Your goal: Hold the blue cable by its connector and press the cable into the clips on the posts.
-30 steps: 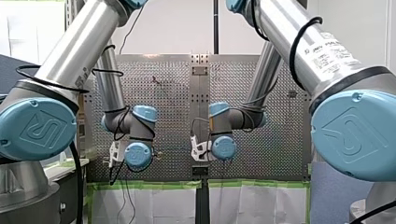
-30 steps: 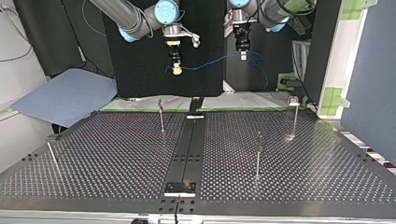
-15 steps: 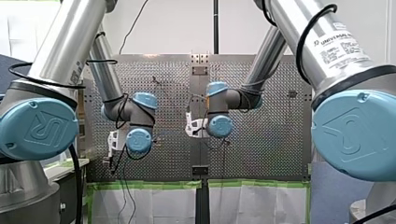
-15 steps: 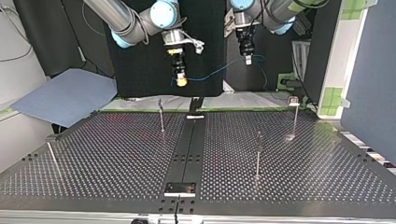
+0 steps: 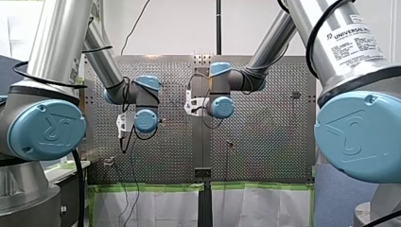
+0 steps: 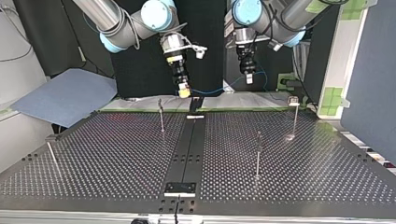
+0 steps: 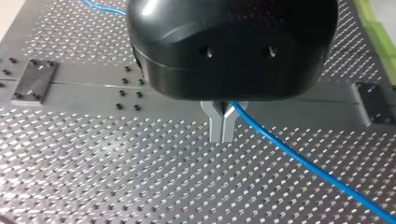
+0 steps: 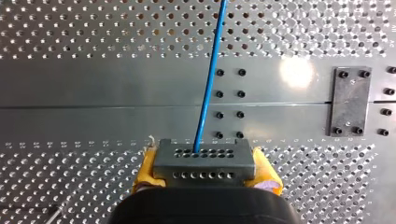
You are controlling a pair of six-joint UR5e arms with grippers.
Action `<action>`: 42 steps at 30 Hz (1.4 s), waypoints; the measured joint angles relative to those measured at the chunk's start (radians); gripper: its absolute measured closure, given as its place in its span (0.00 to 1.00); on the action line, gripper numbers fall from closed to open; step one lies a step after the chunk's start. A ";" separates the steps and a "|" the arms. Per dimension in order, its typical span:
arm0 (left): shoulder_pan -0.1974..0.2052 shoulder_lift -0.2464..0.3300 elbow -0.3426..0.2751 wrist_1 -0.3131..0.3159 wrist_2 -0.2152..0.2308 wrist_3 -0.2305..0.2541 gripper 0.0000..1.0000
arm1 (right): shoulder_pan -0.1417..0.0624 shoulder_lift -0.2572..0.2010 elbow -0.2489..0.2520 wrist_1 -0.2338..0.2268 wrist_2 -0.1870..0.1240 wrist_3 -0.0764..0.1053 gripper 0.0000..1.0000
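As fingers (image 8: 148,169) clamp connector (image 8: 203,161), right arm (image 5: 340,47) lettered UNIVERSAL

Left arm (image 5: 61,47), right arm (image 5: 340,42): silver metal tubes, round light-blue joint caps (image 5: 47,130) with embossed logo. Black cables (image 5: 310,37) looped round tubes. Right arm carries white label (image 5: 352,40), black print beginning "UNIVERSAL". White brackets (image 5: 124,125) beside far wrist joints. Left gripper (image 7: 222,139): glossy black rounded housing (image 7: 231,46), two small holes in face, slim grey metal fingers (image 7: 215,126). Right gripper (image 8: 205,163): black body (image 8: 201,210), yellow pads (image 8: 145,170), one edge slightly frayed.
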 joint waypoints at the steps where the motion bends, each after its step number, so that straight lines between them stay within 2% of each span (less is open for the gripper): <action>1: 0.009 0.009 0.002 -0.009 0.008 0.004 0.99 | -0.001 0.001 -0.003 0.003 -0.001 0.001 1.00; 7: 0.063 0.063 0.008 -0.064 0.063 0.033 0.99 | -0.007 0.018 -0.018 0.032 0.002 0.004 1.00; 13: 0.116 0.116 0.028 -0.117 0.113 0.042 0.99 | -0.009 0.031 -0.046 0.057 -0.001 0.004 1.00; 25: 0.209 0.211 0.100 -0.212 0.128 0.050 0.99 | -0.009 0.032 -0.139 0.120 -0.035 0.010 1.00; 30: 0.224 0.247 0.133 -0.258 0.140 0.045 0.99 | -0.005 0.033 -0.177 0.147 -0.039 0.010 1.00; 37: 0.226 0.253 0.163 -0.321 0.191 0.035 0.99 | 0.001 0.033 -0.226 0.178 -0.044 0.011 1.00; 42: 0.228 0.253 0.171 -0.366 0.200 0.039 0.99 | 0.003 0.034 -0.248 0.187 -0.048 0.012 1.00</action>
